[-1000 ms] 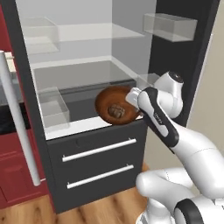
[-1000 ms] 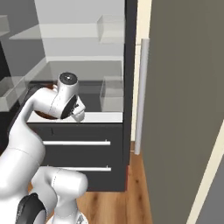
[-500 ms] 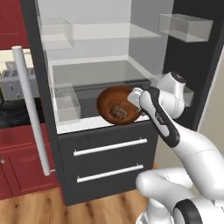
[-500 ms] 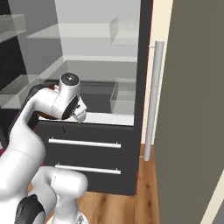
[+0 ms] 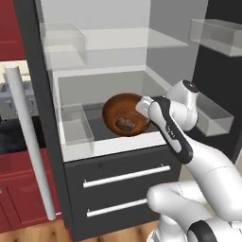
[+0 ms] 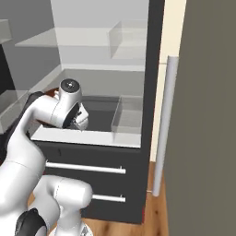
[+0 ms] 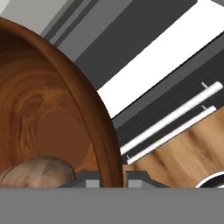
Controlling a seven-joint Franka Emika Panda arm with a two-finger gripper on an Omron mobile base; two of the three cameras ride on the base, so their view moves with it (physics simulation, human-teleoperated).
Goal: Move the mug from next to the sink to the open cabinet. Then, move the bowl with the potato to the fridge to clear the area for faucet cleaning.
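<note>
Bowl: the reddish-brown wood-look bowl [image 5: 124,113] hangs tilted, its open side turned toward the left base camera, at the front of the fridge's lower compartment, above the white ledge.
Potato: 1 small brown lump [image 5: 125,123] lies low inside the bowl; the hand view shows it [image 7: 37,173] against the bowl's floor.
Gripper: the gripper [image 7: 112,178] is clamped on the bowl's rim, which runs down between the 2 finger tips [image 7: 92,182]; 1 tip stands inside the bowl, the other outside.
Fridge: the dark-framed fridge [image 5: 35,94] stands open, pale grey inside.
Bin: a clear bin [image 5: 74,125] sits left of the bowl.
Shelf: a glass shelf [image 5: 137,41] spans above the bowl.
Drawers: 2 dark drawers with bar handles [image 5: 126,176] sit below the bowl.
Door: the fridge door's long grey handle [image 6: 162,125] stands right of the compartment in the right base view.
</note>
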